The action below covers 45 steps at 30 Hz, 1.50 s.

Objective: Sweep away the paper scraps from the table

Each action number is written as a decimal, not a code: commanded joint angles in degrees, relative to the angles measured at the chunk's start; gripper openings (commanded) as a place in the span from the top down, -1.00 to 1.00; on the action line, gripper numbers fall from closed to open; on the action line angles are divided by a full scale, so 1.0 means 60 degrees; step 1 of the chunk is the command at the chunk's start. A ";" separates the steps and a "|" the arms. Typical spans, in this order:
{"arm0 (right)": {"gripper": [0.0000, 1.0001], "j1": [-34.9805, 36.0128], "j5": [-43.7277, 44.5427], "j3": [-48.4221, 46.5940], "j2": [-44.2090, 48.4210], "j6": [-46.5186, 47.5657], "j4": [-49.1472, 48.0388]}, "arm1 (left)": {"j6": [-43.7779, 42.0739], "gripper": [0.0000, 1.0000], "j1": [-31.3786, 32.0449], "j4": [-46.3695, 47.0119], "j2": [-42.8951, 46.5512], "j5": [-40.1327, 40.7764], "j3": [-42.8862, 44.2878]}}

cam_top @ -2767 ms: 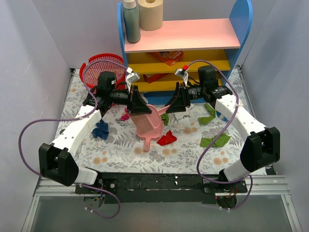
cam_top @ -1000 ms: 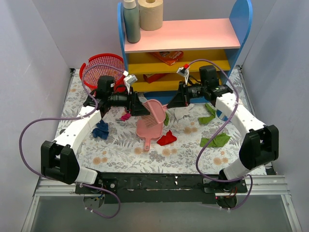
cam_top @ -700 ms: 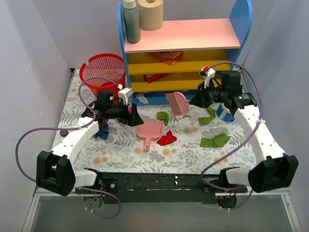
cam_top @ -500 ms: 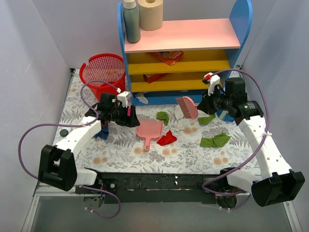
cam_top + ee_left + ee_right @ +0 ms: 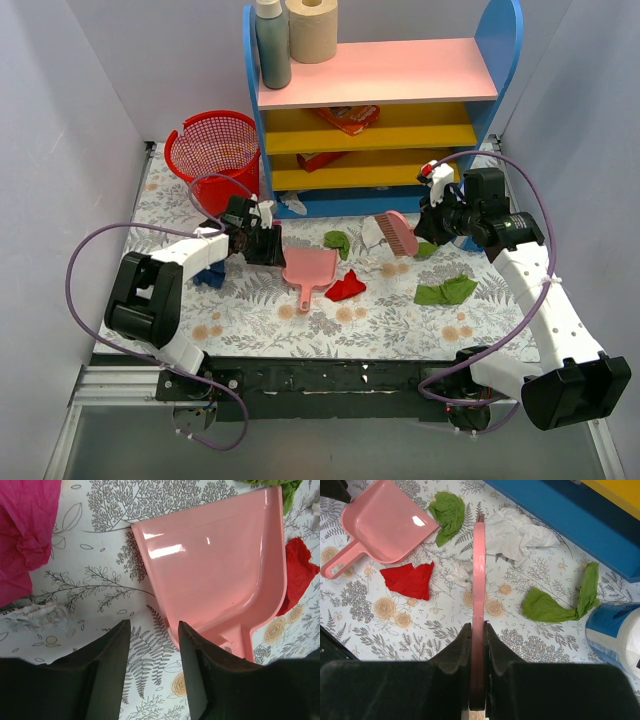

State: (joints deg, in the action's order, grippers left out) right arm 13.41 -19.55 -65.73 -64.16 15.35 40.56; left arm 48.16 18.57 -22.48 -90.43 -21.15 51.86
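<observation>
A pink dustpan lies flat on the table. My left gripper hovers low by its left edge, open, with only the table between the fingers. The right gripper is shut on a pink brush, held above the paper scraps. These include green wads, a red one, a white one, a magenta one and a dark blue one.
A red basket stands at the back left. The blue, pink and yellow shelf unit fills the back, with red-orange packets on its shelves. A blue and white tape roll sits just right of the right gripper.
The left gripper has opened and come down beside the dustpan. The right arm has carried the brush off to the right.
</observation>
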 commanded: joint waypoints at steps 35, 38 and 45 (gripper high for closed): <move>0.97 0.0021 -0.0272 0.0585 -0.0088 0.0034 -0.0973 | -0.1054 0.73 0.0172 -0.0662 -0.0192 -0.0460 0.0425; 0.97 0.0006 -0.0330 0.0658 -0.0059 0.0048 -0.1017 | -0.1258 0.77 0.0172 -0.0867 0.0042 -0.0548 0.0279; 0.97 0.0021 -0.0491 0.0848 -0.0015 0.0005 -0.1105 | -0.3293 1.00 0.0172 -0.1730 0.0262 -0.0342 0.0395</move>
State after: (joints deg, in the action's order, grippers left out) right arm 13.41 -20.78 -61.71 -65.47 15.38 36.97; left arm 36.80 19.42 -29.02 -92.44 -23.29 53.87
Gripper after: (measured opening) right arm 0.152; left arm 0.022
